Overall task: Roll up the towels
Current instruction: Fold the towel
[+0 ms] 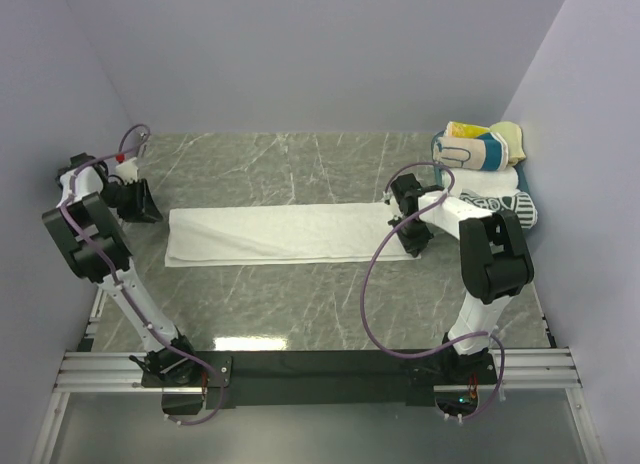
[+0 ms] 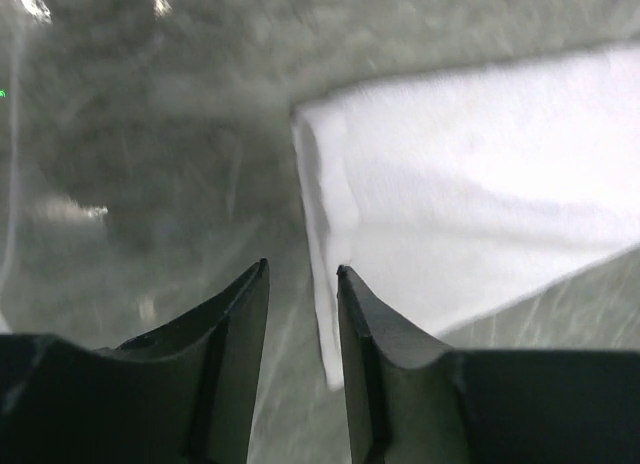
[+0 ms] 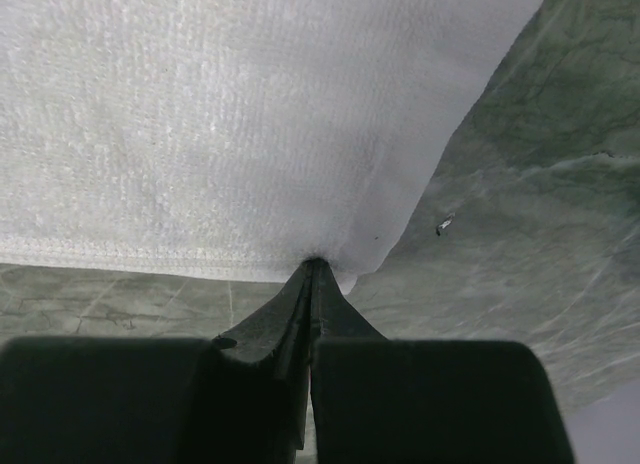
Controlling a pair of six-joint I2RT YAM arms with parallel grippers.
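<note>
Pinching white towel [image 1: 280, 234] edge, right tool [image 3: 312, 266] low; left tool [image 2: 302, 272] parted opposite.

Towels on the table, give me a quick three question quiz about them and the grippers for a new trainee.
1. True or false: the left gripper is open.
2. The rolled towels sit: A far right, B centre, C near left.
3. Which gripper is shut on a corner of the white towel?
Key: 1 true. 2 A. 3 the right gripper.
</note>
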